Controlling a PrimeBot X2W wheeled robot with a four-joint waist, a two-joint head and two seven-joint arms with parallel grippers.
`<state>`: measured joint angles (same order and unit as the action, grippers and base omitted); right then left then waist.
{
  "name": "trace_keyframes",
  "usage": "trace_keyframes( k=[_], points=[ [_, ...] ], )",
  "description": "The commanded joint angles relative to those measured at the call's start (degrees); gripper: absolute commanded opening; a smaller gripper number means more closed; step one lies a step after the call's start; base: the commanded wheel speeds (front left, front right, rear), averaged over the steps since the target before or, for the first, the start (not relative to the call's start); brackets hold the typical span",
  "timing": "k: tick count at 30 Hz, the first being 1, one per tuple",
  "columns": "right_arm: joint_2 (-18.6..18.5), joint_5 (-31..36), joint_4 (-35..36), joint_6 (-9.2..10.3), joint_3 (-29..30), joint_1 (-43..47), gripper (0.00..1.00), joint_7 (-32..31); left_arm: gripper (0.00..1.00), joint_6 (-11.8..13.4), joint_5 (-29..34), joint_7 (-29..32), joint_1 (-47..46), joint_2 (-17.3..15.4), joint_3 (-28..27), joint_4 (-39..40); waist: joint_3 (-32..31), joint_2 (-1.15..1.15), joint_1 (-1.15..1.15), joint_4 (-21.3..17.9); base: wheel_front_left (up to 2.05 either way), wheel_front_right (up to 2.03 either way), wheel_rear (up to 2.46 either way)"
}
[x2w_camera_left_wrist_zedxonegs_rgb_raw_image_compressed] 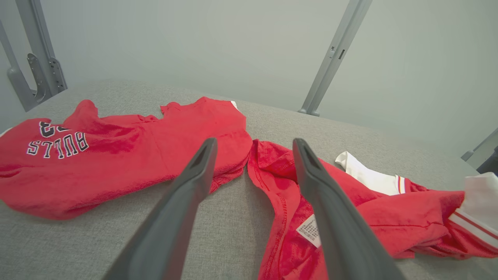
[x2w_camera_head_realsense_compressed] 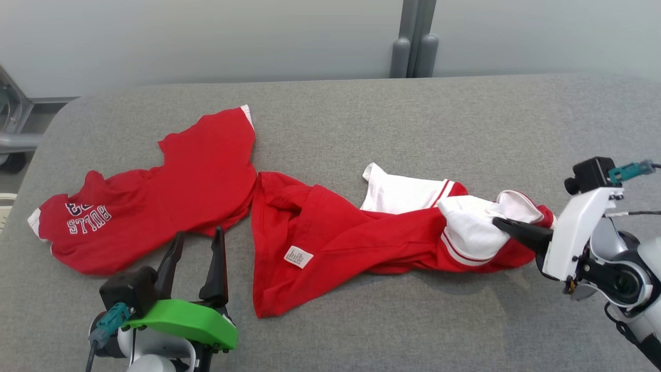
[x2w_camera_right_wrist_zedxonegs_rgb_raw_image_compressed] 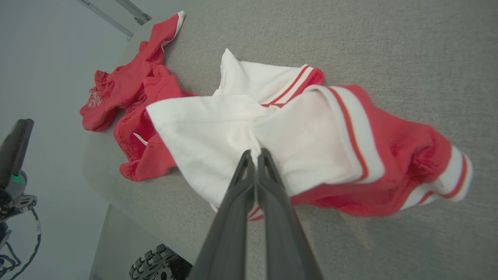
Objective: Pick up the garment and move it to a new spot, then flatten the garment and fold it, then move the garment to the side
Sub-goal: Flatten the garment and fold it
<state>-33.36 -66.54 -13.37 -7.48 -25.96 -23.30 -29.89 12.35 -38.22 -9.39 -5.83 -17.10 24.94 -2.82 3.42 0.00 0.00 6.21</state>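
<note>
Table (x2w_camera_head_realsense_compressed: 361, 113): grey, padded. Garment (x2w_camera_head_realsense_compressed: 330, 232), red and white, lies crumpled and twisted just right of the BULLS shirt (x2w_camera_head_realsense_compressed: 196, 175), corners touching. The end farthest from the shirt looks slightly lifted. Right gripper (x2w_camera_head_realsense_compressed: 498, 223) is clenched on white fabric at that end. Left gripper (x2w_camera_head_realsense_compressed: 198, 233) is splayed and empty, just in front of the shirt. Judgement: pick-up started; moving, flattening, folding and setting aside all remain.

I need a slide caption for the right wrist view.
Right gripper shut on white fabric of the red-and-white garment on grey table.
</note>
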Motion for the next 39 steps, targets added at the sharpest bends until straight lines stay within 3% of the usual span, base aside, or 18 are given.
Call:
trace_keyframes(
  k=[1, 7, 8, 9, 10, 11, 25, 39],
  points=[
    [-0.4, -0.1, 0.5, -0.02, 0.3, 1.1, 0.00, 0.6, 1.00, 0.2, 0.0, 0.1, 0.6, -0.3, 0.0, 0.2, -0.3, 0.00, 0.00, -0.4, 0.00, 0.00, 0.00],
    [-1.4, 0.4, 3.4, -0.02, 2.0, 7.9, 0.00, 3.7, 1.00, 0.4, -0.2, 0.3, 1.0, -0.9, 0.0, 0.6, -0.5, 0.00, 0.00, -1.0, 0.00, 0.00, 0.00],
    [-1.4, 0.7, 3.6, -0.02, 2.3, 8.9, 0.18, 4.1, 1.00, 0.5, -0.2, 0.3, 1.1, -0.9, 0.0, 0.6, -0.6, 0.00, 0.00, -1.1, 0.00, 0.00, 0.00],
    [-1.2, 0.6, 3.8, -0.02, 2.6, 10.0, 0.47, 4.5, 1.00, 0.5, -0.3, 0.2, 1.3, -0.9, 0.0, 0.7, -0.6, 0.00, 0.00, -1.2, 0.00, 0.00, 0.00],
    [-0.8, 0.0, 4.0, -0.02, 2.9, 11.0, 0.93, 4.5, 1.00, 0.6, -0.3, 0.2, 1.5, -0.9, 0.0, 0.7, -0.6, 0.00, 0.00, -1.3, 0.00, 0.00, 0.00],
    [-0.6, -0.2, 4.2, -0.02, 3.3, 11.9, 1.00, 4.6, 1.00, 0.6, -0.3, 0.2, 1.6, -0.9, 0.0, 0.7, -0.6, 0.00, 0.00, -1.4, 0.00, 0.00, 0.00],
    [1.9, 4.4, 7.5, -0.02, 11.8, 21.0, 1.00, 10.8, 1.00, 0.7, -0.8, -0.1, 1.1, -1.2, -0.3, 1.1, 0.6, 0.00, 0.00, -1.8, 0.00, 0.00, 0.00],
    [9.8, 16.3, 9.3, -0.02, 22.5, 28.1, 1.00, 23.3, 1.00, 1.2, -1.1, -0.9, 1.8, -1.6, -0.8, 1.5, 0.4, 0.00, 0.00, -3.9, 0.00, 0.00, 0.00]
  ],
)
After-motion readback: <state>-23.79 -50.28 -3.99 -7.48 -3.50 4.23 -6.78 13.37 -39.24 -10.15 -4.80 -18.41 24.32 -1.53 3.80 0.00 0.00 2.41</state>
